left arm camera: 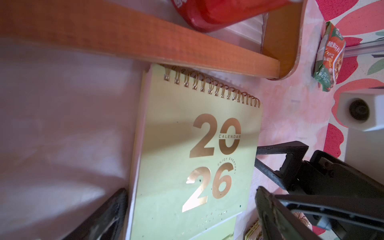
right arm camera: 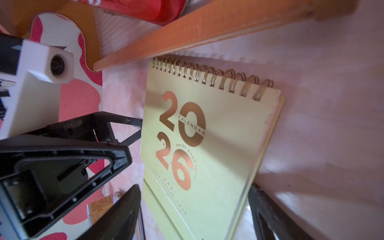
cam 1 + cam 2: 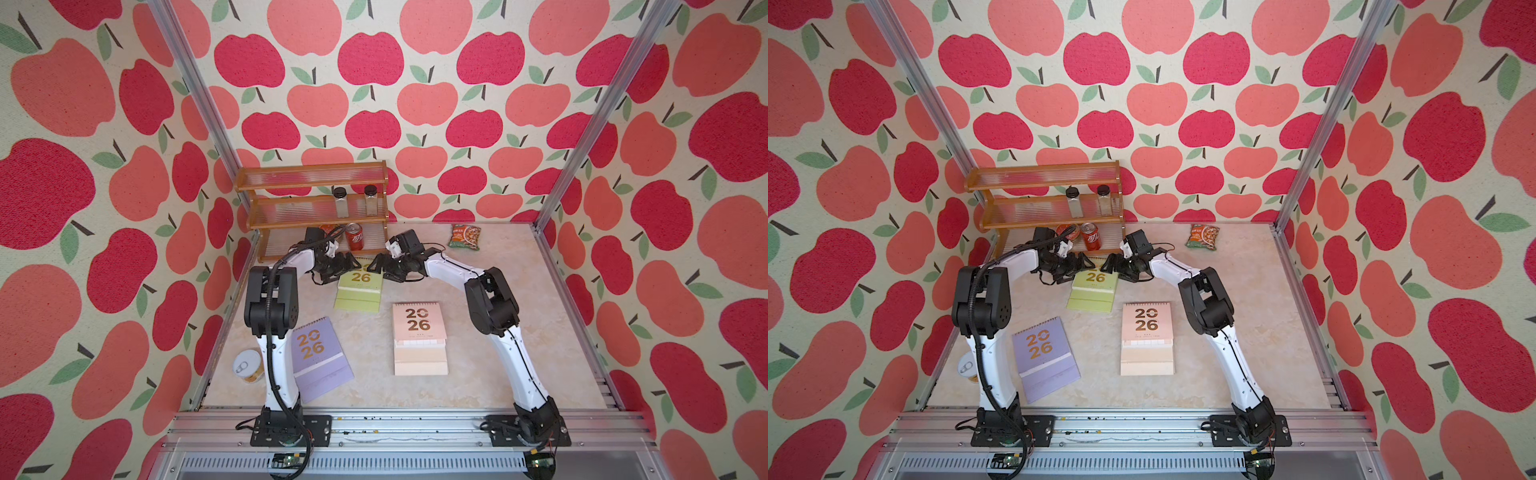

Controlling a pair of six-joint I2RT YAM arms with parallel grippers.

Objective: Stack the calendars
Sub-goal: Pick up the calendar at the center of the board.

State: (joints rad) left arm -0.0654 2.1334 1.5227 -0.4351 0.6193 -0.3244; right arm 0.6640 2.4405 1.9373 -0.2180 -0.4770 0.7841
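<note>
A yellow-green calendar lies flat at the rear of the table [image 3: 498, 332], just before the shelf [image 3: 311, 183].
Fingers stand apart on left gripper [image 3: 347, 270] and right gripper [image 3: 377, 269], flanking this one; contact unclear. The peach-pink calendar lies mid-table, and the lilac calendar [image 3: 316, 349] beside the left arm [image 3: 274, 361].

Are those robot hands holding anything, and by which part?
Nothing looks held. The left hand and right hand are open on either side of the yellow-green calendar, which lies flat.
</note>
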